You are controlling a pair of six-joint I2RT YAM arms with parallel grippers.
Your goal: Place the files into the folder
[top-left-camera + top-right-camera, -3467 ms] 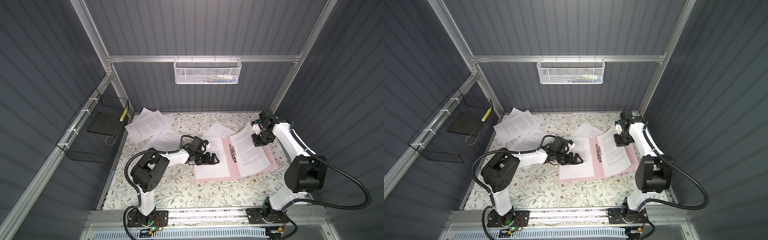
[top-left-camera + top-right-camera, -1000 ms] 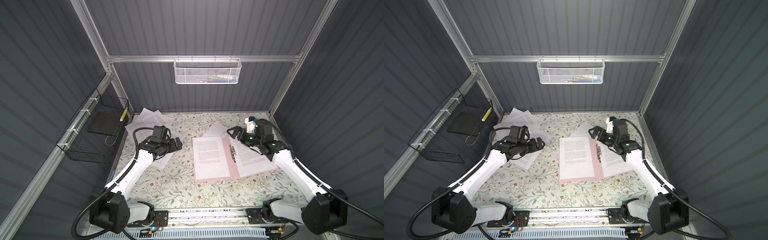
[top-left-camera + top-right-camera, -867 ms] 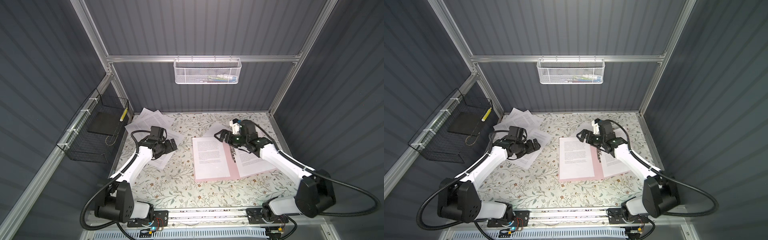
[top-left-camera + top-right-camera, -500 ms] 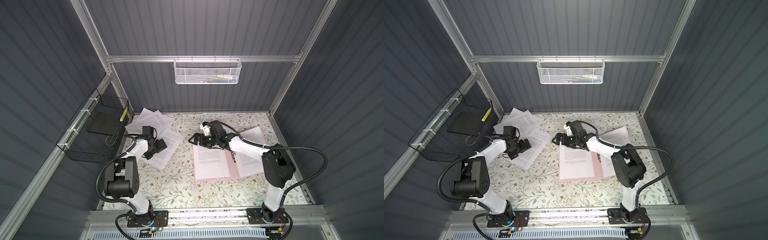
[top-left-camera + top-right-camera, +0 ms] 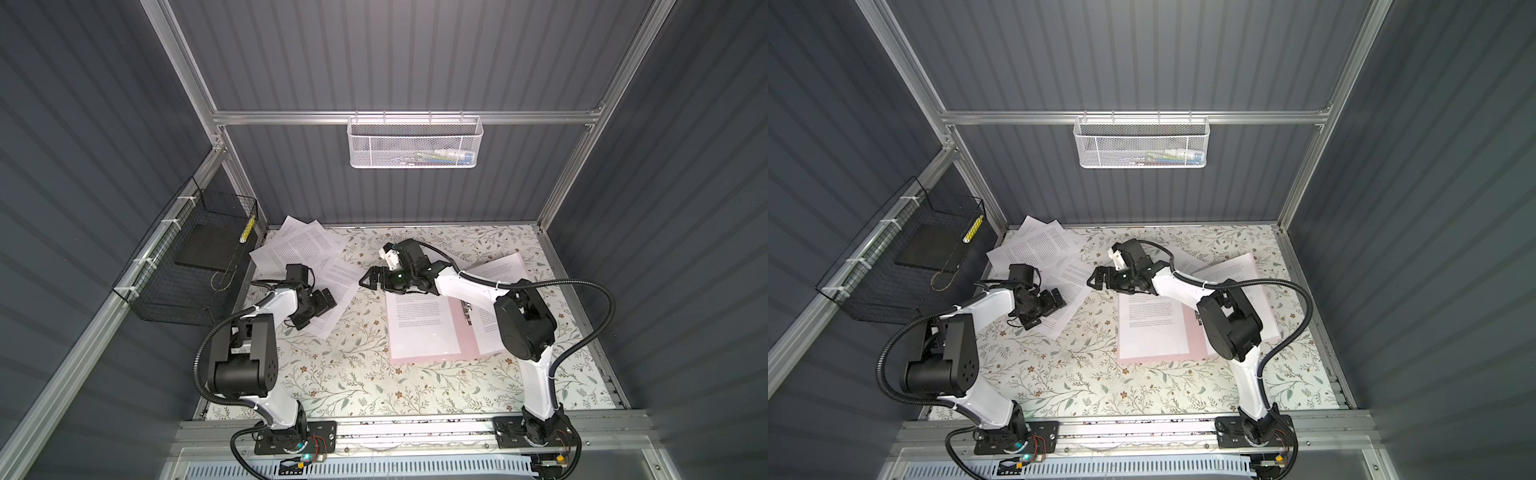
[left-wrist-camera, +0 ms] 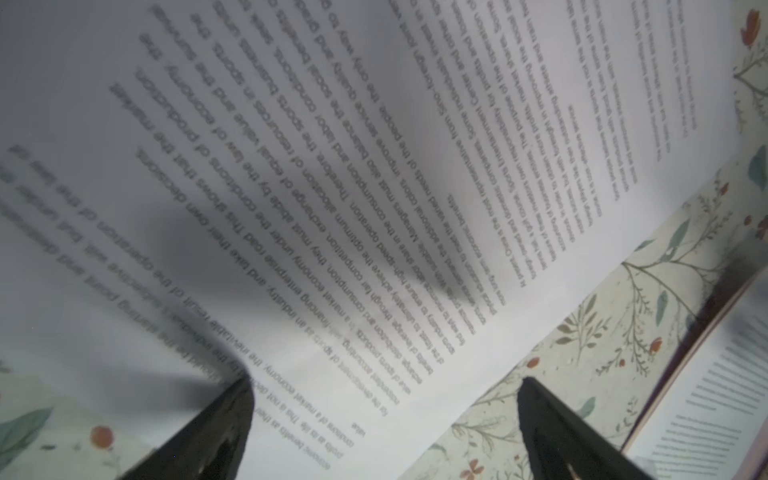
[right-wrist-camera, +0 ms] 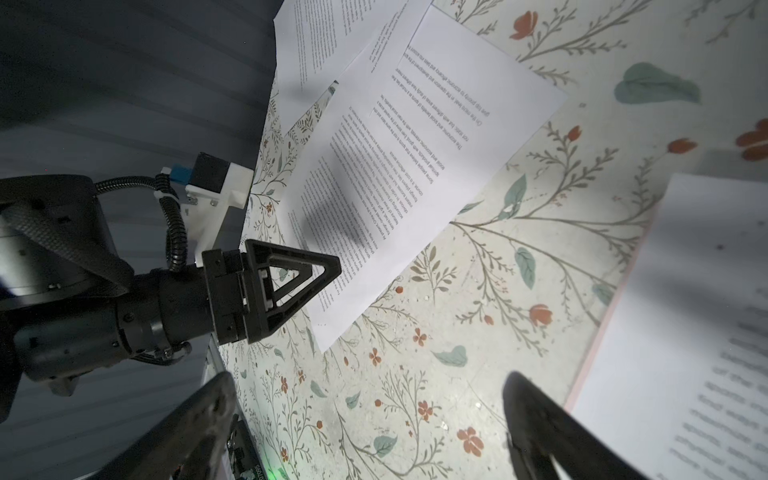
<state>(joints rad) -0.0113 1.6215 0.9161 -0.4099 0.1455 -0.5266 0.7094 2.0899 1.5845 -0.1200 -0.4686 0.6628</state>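
Observation:
The pale pink folder (image 5: 428, 358) (image 5: 1163, 354) lies open on the floral table, a white sheet on each half and a metal clip (image 5: 467, 313) at its spine. Several loose files (image 5: 305, 245) (image 5: 1040, 245) are fanned at the back left. My left gripper (image 5: 320, 311) (image 5: 1046, 311) hovers open over the nearest loose sheet (image 6: 332, 187) (image 7: 415, 174); the sheet's corner lies between its fingers (image 6: 384, 386), not pinched. My right gripper (image 5: 368, 278) (image 5: 1095, 277) is open and empty over bare table (image 7: 370, 380), off the folder's far left corner (image 7: 606, 332).
A black wire basket (image 5: 187, 257) holding a dark slab (image 5: 203, 249) hangs on the left wall. A white mesh basket (image 5: 413, 143) hangs on the back wall. Aluminium posts frame the table; the right arm lies across the folder.
The right gripper swept left from the folder's right half to its far left corner. The left gripper drew back left over the loose sheets. The left stayed open; the right opened.

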